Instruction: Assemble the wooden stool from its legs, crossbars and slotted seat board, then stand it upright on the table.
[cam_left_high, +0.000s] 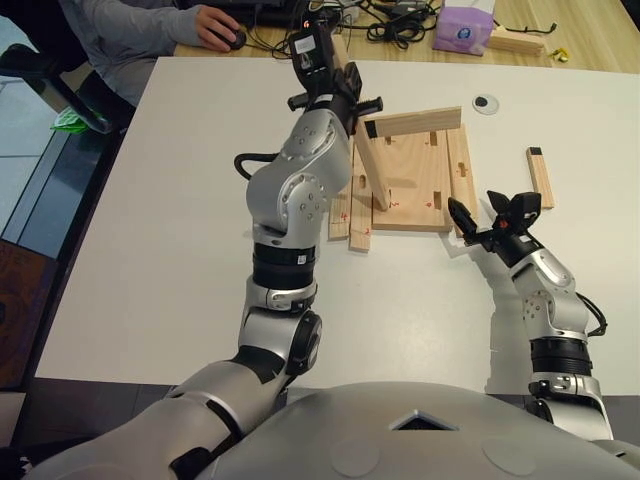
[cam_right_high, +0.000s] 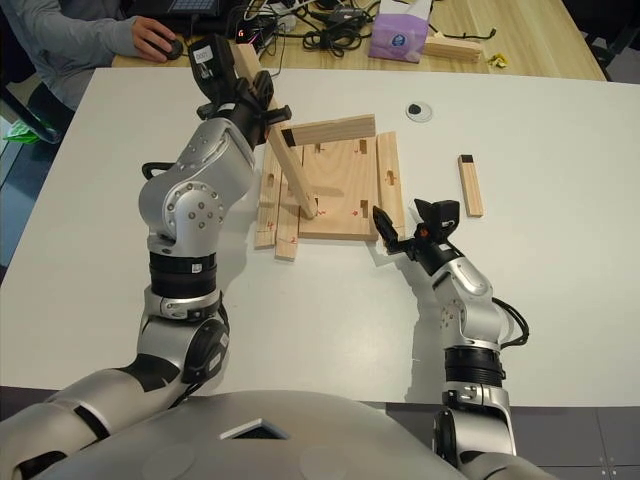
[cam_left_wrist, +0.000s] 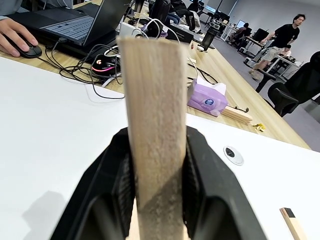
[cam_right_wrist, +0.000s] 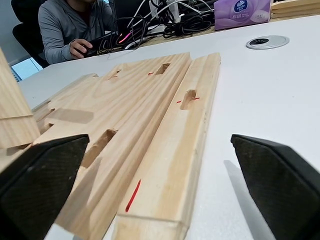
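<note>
A smooth white table carries a flat, pale pine seat board cut with rectangular slots. The left gripper is clamped tight on a squared wooden leg, which leans with its lower end on the board. A crossbar juts sideways from the leg. The right gripper, jaws spread wide and empty, hovers just beside the board's near corner. A short loose block lies apart.

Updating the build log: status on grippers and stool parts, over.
Left gripper shut on pale wooden leg, lower end on slotted seat board. Right gripper open beside board's near corner. Short loose wooden bar lies apart; nothing blocking.
</note>
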